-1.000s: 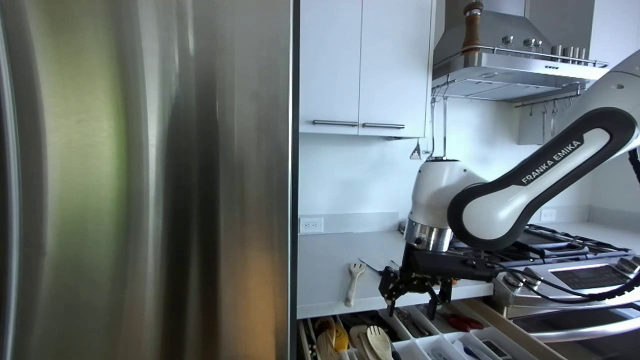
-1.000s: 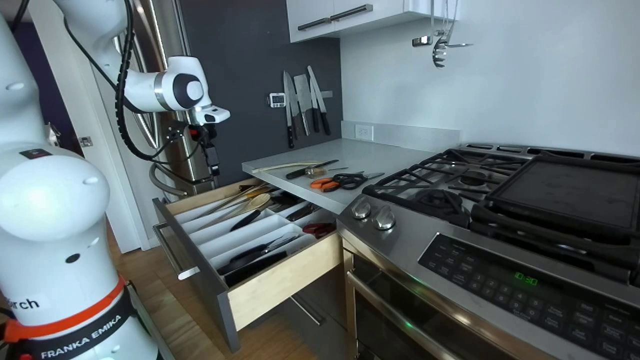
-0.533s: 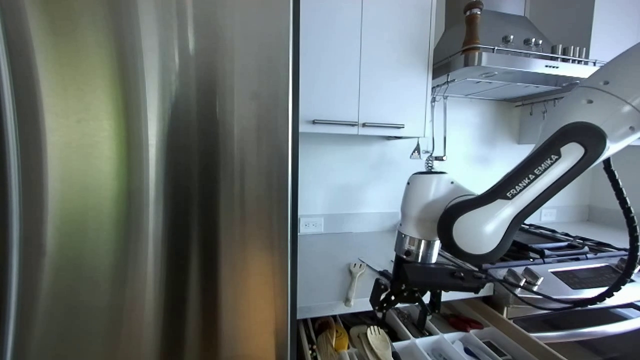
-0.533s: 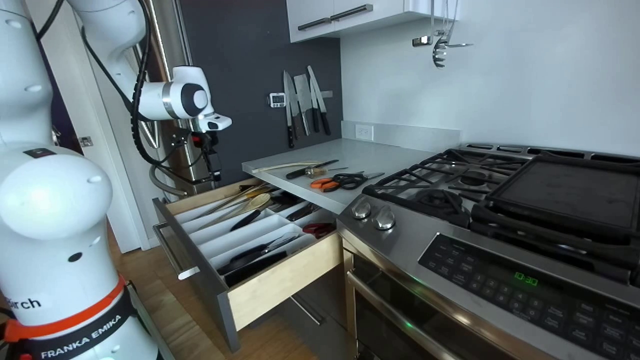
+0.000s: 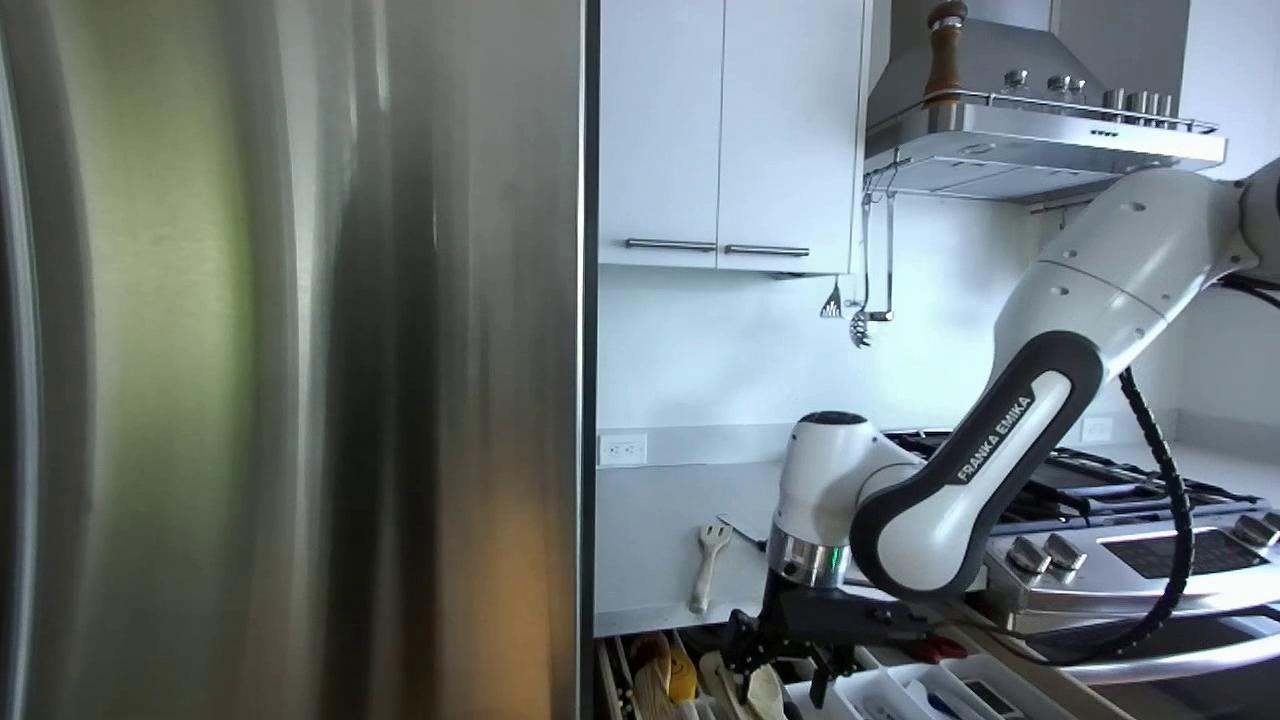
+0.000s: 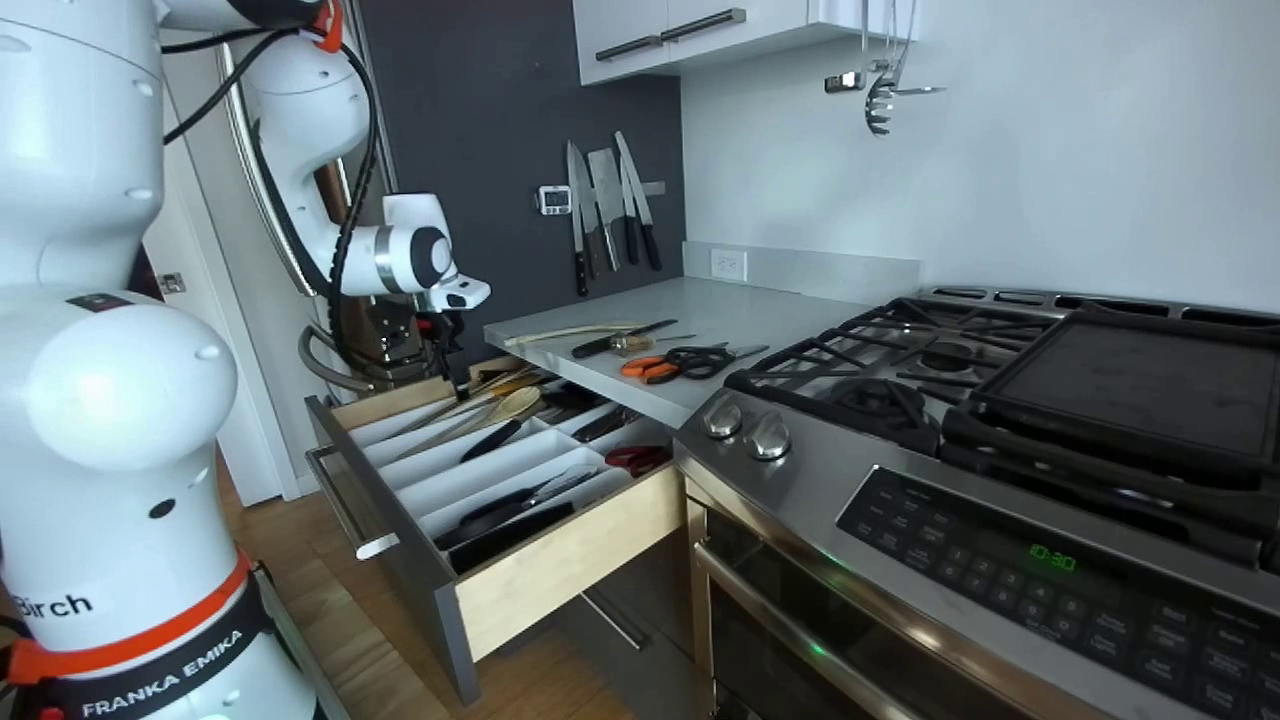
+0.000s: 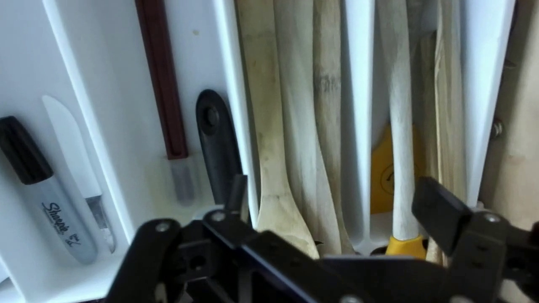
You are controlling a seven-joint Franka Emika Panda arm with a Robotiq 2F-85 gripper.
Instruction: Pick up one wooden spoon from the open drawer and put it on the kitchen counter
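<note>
Several wooden utensils lie in the white tray of the open drawer (image 6: pixel 560 580). A wooden spoon (image 6: pixel 518 403) shows in both exterior views; its head (image 5: pixel 766 694) is partly hidden by a finger. In the wrist view, wooden handles (image 7: pixel 265 92) lie side by side in one compartment, and their lower ends are hidden by the gripper. My gripper (image 7: pixel 339 200) is open and empty, its fingers spread over the wooden-utensil compartments. In both exterior views, the gripper (image 5: pixel 780 690) hangs pointing down, low over the drawer. The kitchen counter (image 6: pixel 790 315) is behind the drawer.
A wooden fork (image 5: pixel 704 570), a black-handled knife (image 6: pixel 600 345) and orange-handled scissors (image 6: pixel 650 370) lie on the counter. White dividers (image 7: pixel 358 105) separate the compartments. A yellow-ended utensil (image 7: pixel 405 247) lies beside the wooden ones. The fridge (image 5: pixel 300 360) and stove (image 6: pixel 760 430) flank the drawer.
The arm has lowered and moved across, bringing the open gripper from higher above the drawer down close to the wooden utensils. The drawer's contents have not visibly moved.
</note>
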